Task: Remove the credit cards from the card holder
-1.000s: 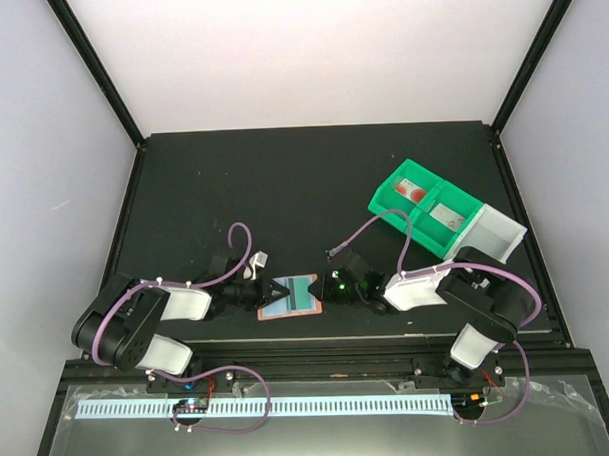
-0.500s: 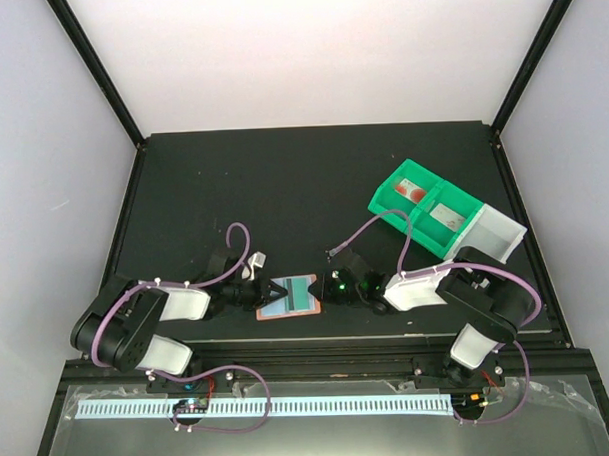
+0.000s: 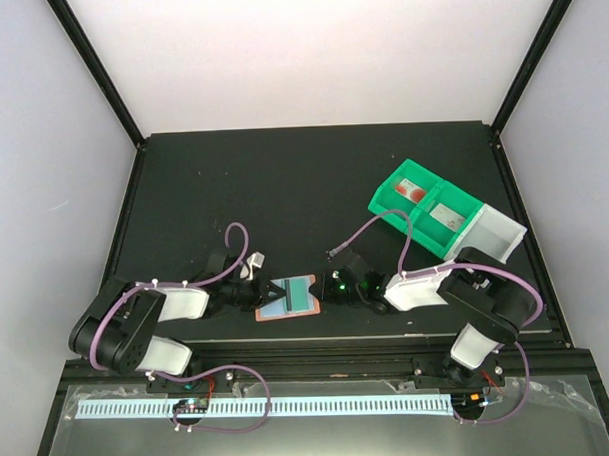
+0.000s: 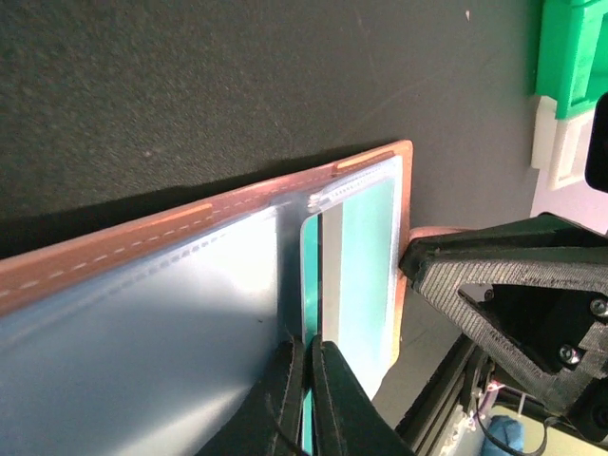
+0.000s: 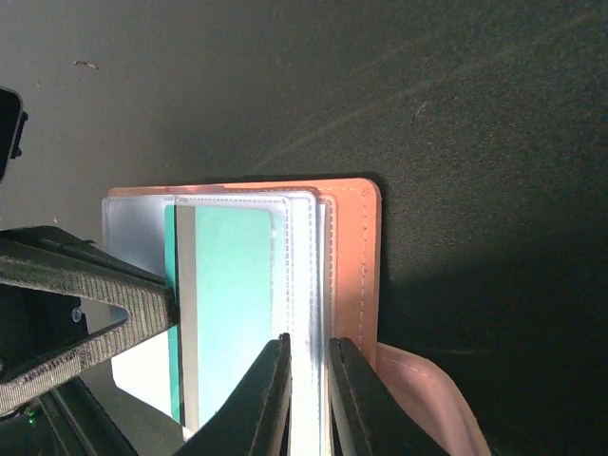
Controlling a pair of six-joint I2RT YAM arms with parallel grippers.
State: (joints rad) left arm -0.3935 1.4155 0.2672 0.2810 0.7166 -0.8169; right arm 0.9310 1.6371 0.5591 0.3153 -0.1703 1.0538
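1. The card holder (image 3: 285,307) lies open and flat close to the near edge of the desk, a bit left of the middle, right between your two arms. The salmon cover is underneath and the clear sleeves are on top.
2. A teal credit card (image 5: 233,304) with a pale stripe sits in those sleeves. I can't tell if more cards hide behind it.
3. Your left gripper (image 4: 306,366) is pinched shut on the striped end of that card, with teal showing between the fingers. Looks to me like the grip for sliding it out toward the left edge.
4. Your right gripper (image 5: 309,356) is clamped on the holder's opposite side, at the sleeve edges. My guess is it's the anchor, so the holder doesn't drag along with the card.
5. The two claws face each other across the holder, so a straight pull apart should do it.
6. The green bin (image 3: 429,209) sits well apart toward the right edge, nobody near it.
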